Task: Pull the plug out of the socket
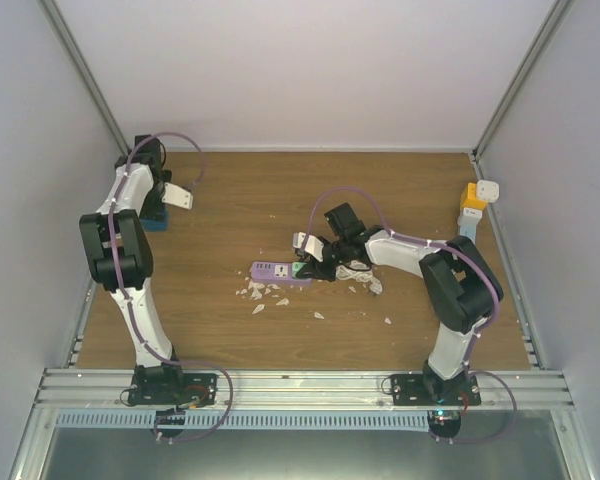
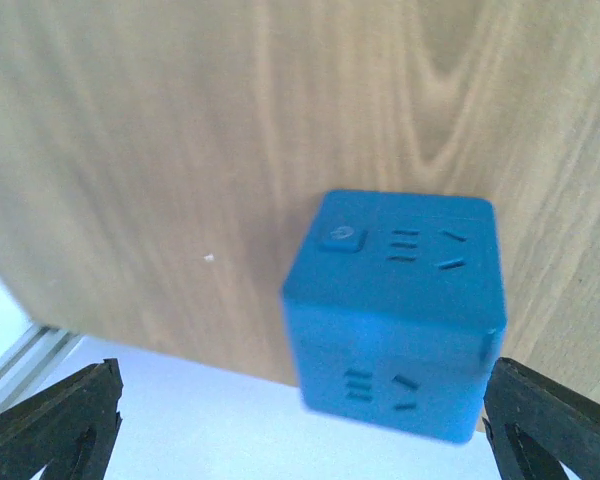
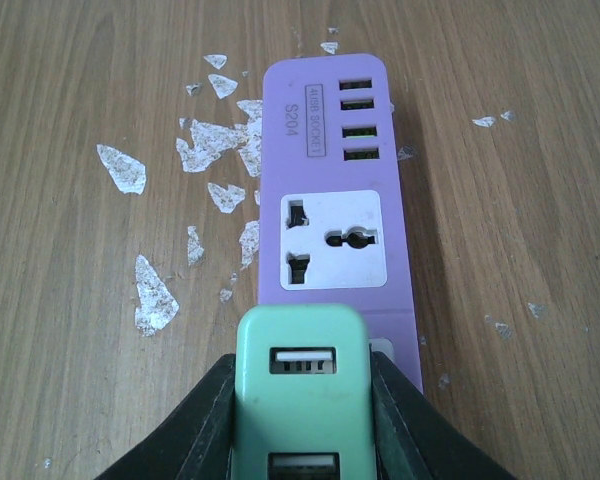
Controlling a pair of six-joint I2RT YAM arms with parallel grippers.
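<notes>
Plug [image 3: 300, 385] clamped by right tool [image 3: 300, 420]; unheld purple socket strip [image 3: 332, 130] could be dragged along; left tool [image 2: 300, 425] spread wide

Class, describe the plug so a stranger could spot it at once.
On the wooden table, find the purple power strip near the middle, among white flakes. The mint-green plug sits at its end, gripped by the right end effector; it alone is green, with two USB ports.

- Bright, even light; soft shadow just right of strip [image 3: 330, 190] in rt wrist view.
- Cube [image 2: 395, 310] blurred, esp. lower edge; wood behind it soft.
</notes>
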